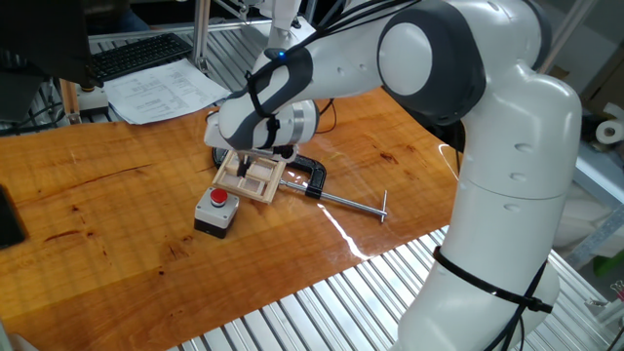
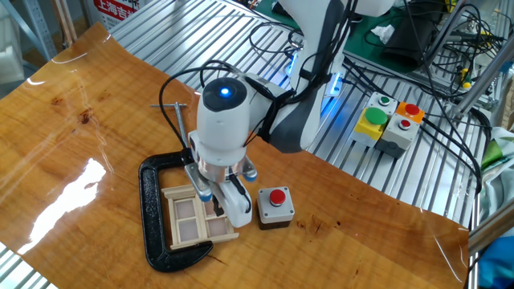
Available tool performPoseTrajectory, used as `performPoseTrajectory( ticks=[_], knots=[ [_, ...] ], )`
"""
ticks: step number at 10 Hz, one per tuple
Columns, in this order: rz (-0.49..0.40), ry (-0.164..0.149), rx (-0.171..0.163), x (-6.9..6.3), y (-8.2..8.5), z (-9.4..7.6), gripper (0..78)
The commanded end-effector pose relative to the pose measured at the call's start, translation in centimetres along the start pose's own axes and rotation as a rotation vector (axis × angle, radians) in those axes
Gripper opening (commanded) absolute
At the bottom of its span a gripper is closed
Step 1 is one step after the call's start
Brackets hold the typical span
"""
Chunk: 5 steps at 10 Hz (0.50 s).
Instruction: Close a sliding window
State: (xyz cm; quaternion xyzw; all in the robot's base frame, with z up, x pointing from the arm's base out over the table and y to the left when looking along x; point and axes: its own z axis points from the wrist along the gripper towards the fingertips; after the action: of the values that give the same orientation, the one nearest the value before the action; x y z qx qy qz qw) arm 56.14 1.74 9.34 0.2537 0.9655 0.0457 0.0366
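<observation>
Pale wooden 4-pane sliding window (image 1: pixel 251 178) (image 2: pixel 195 217) lies flat on the orange wooden table (image 1: pixel 117 214), held in a black metal C-clamp (image 2: pixel 154 210). Gripper (image 1: pixel 246 168) (image 2: pixel 213 198) points down onto the frame; fingers are closed.

No text can be read; red characters on a white sign (image 2: pixel 120 8) at the top edge are too small to tell.
</observation>
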Motion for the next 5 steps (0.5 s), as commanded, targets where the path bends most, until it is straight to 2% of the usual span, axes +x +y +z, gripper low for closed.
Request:
performPoseTrajectory(
  ticks=[1,5],
  knots=[
    [0.002,-0.009,-0.016,-0.39,0.42,0.28,0.0],
    [0.018,-0.019,-0.036,-0.4,0.97,1.05,0.0]
  ],
)
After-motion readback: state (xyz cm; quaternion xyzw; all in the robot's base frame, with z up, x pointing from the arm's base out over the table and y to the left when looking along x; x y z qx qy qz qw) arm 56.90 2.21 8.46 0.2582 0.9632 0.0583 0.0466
